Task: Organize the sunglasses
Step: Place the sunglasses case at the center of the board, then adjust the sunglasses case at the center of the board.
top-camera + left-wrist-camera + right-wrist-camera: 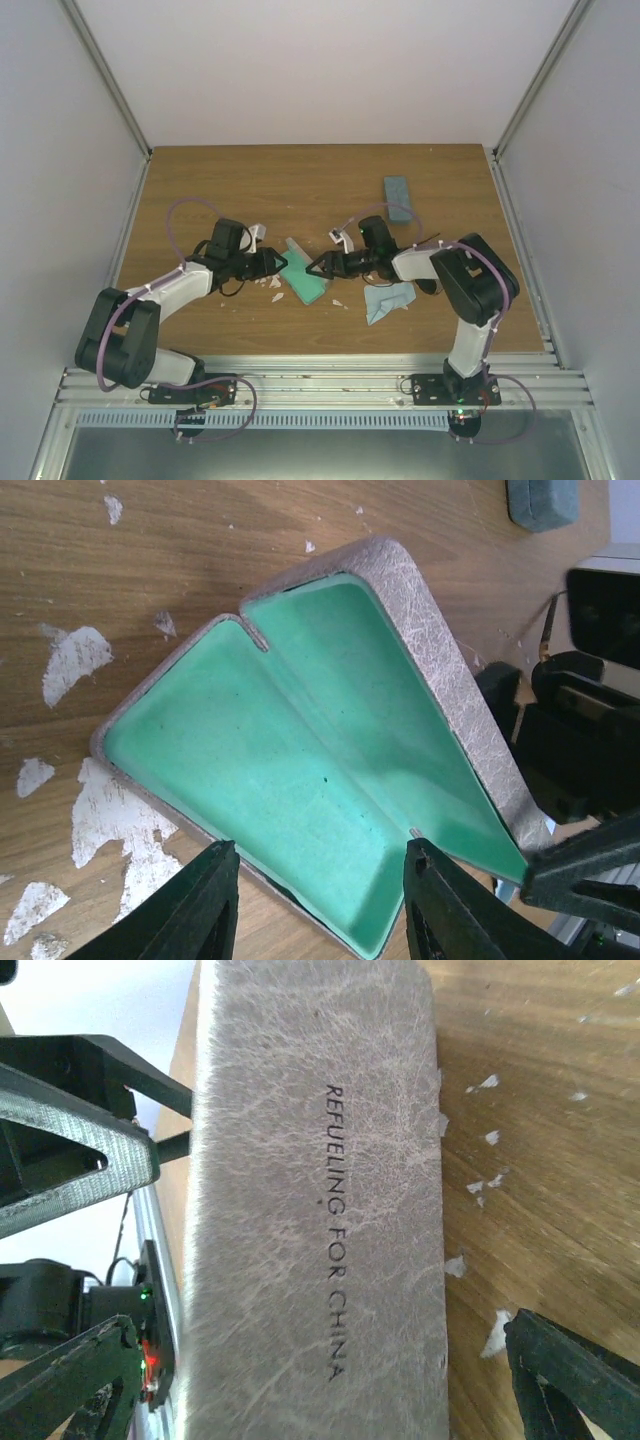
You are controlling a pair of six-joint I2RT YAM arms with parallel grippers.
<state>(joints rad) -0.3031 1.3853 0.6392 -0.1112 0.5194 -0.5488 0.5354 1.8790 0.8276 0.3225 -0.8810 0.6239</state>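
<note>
Your left end effector (320, 855): half-open astride one green-lined grey case (300, 710), grip unclear; right end effector (320, 1325): spread wide, holding nothing. One light-blue cloth (385, 300).

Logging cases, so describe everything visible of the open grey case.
The open case has a grey leathery shell lettered REFUELING FOR CHINA and green lining. Hinged open in a V, nothing visible inside, it lies on the wooden table. The left pincer straddles one end; the right pincer stands open around the lid, apart.
</note>
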